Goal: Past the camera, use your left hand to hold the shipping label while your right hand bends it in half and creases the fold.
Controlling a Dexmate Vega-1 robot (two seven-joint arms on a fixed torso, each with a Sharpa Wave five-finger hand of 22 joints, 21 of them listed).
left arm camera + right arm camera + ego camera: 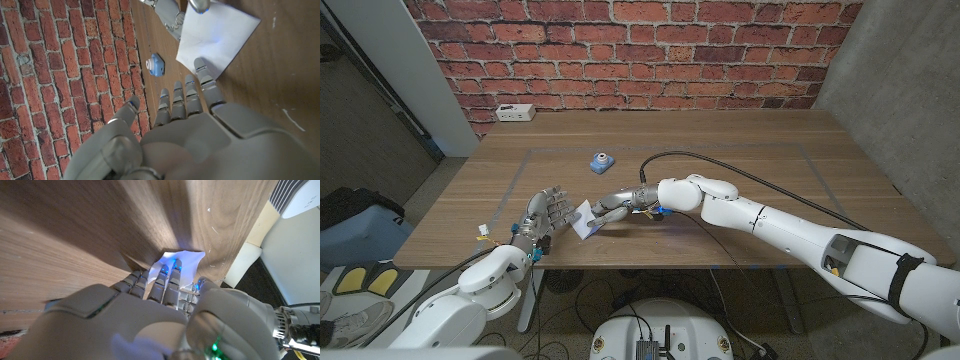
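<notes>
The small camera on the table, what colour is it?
Blue with a white front, clearest in the left wrist view: camera.

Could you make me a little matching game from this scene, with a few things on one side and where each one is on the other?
Things:
1. shipping label
2. small blue camera
3. white box
4. left hand

Places:
A. at the table's far edge, by the brick wall
B. near the table's front edge, under the right hand's fingers
C. just left of the label, fingers spread
D. mid-table, beyond the label

Pairs: 1-B, 2-D, 3-A, 4-C
</notes>
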